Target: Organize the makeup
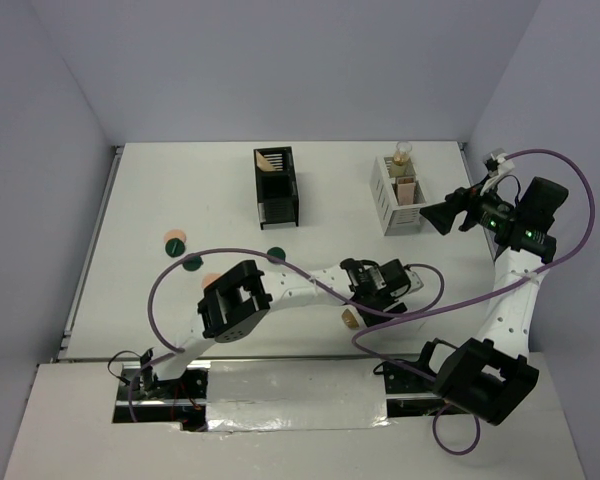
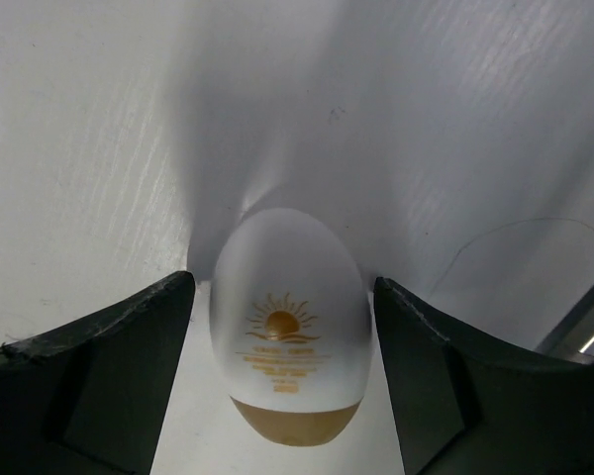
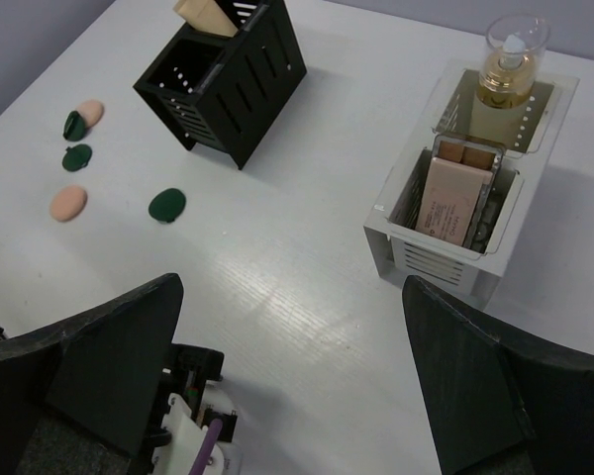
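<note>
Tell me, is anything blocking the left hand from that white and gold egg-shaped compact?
Nothing visible. The white-gold oval compact lies on the table between the open fingers of the left hand, with gaps either side.

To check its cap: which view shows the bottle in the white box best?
Right wrist: the bottle is large and unobstructed. Top external shows it small and far; left wrist does not show it.

White table (image 1: 180, 190), matte, with faint streaks in the finish on my wrist feeds. Plain pale lavender-grey walls close it in on three sides: back wall (image 1: 300, 70), left wall (image 1: 30, 200), right wall (image 1: 560, 80). A grey strip (image 1: 90, 245) edges the table's left side. Light reads soft and even; shadows are blurred.
</note>
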You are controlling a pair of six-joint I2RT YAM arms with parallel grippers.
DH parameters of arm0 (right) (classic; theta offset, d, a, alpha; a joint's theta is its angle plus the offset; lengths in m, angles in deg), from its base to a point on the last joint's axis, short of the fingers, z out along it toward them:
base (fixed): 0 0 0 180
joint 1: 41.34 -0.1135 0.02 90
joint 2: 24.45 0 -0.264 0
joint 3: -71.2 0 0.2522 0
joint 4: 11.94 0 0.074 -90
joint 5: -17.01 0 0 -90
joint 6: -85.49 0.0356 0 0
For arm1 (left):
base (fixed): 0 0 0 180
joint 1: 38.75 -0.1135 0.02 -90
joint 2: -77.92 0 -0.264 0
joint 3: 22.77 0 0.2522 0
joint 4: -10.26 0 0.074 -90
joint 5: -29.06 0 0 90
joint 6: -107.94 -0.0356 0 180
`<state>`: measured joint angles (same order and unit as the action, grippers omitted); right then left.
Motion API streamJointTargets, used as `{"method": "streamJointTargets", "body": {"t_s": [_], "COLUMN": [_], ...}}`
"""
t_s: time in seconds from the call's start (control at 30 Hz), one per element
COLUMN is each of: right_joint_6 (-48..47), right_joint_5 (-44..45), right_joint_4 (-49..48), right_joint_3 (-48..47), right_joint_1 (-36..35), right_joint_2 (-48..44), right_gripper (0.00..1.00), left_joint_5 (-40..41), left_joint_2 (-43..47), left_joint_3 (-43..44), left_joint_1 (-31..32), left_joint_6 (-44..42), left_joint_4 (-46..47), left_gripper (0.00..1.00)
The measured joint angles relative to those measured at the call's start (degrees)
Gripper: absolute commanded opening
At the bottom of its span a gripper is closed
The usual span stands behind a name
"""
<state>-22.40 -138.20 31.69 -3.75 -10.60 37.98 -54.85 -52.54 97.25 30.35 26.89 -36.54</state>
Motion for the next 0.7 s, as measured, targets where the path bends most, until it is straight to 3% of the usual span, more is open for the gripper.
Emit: {"method": "streamJointTargets", "body": {"t_s": [0.17,0.23,0.43,0.53,0.7], "right_joint_6": [0.04,0.07,0.0,-0.35,-1.07], "right_joint_5": [-0.15,-0.2,-0.22,-0.2,-0.24], "right_joint_4": [0.04,0.04,0.07,0.26,0.5], "right_joint_3": [0.0,0.0,0.0,0.0,0.0], "right_joint_1": [0.0,0.0,0.0,0.0,0.0], "right_joint_2": [0.0,0.0,0.0,0.0,0.0], "right_gripper": [1.0,1.0,0.99,1.0,0.98], "left_joint_5": [1.38,1.86,3.21,3.48,4.96], "left_joint_2": [-0.83,-0.83,-0.81,-0.48,2.62], "left_joint_3": [0.92,0.92,0.9,0.17,-4.55], "left_joint_1": [0.5,0.74,1.03,1.03,0.76], "left_joint_6": [0.22,0.24,0.33,0.52,1.64], "left_joint_4": [-0.44,-0.48,-0.85,-0.31,0.66], "left_gripper": [0.8,0.73,0.35,0.21,0.09]}}
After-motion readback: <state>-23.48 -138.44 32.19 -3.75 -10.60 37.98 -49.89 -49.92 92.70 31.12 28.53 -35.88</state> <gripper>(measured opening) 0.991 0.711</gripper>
